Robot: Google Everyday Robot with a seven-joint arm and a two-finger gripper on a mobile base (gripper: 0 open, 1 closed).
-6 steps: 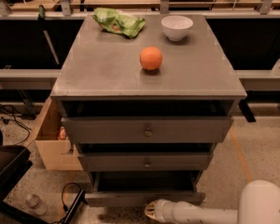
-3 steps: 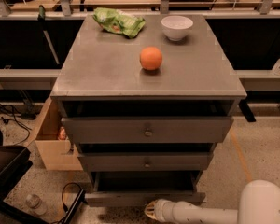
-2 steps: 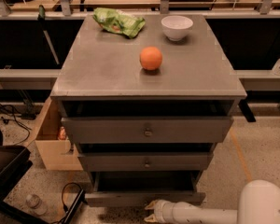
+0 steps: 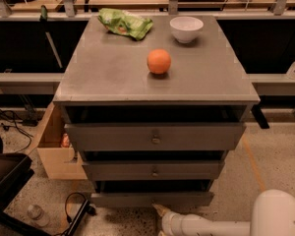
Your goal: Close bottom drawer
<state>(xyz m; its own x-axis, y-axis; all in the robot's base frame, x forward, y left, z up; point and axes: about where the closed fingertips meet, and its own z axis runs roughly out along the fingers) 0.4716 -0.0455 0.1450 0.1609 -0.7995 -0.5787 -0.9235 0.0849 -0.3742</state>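
The bottom drawer [image 4: 152, 198] is the slim grey front panel lowest in the grey cabinet [image 4: 155, 77], just above the floor. It stands slightly pulled out, with a dark gap above it. My gripper [image 4: 161, 211] is at the end of my white arm [image 4: 206, 225], low over the floor right in front of the drawer's front panel, near its middle. One pale fingertip [image 4: 160, 210] points up toward the panel's lower edge. I cannot tell whether it touches the panel.
An orange [image 4: 159, 61], a white bowl [image 4: 186, 29] and a green chip bag [image 4: 125, 23] lie on the cabinet top. A cardboard box [image 4: 54, 146] stands left of the cabinet. A black cable [image 4: 76, 208] and a bottle [image 4: 38, 214] lie on the floor at the left.
The gripper has hardly moved in front of the bottom drawer. The drawer front is further in than it was.
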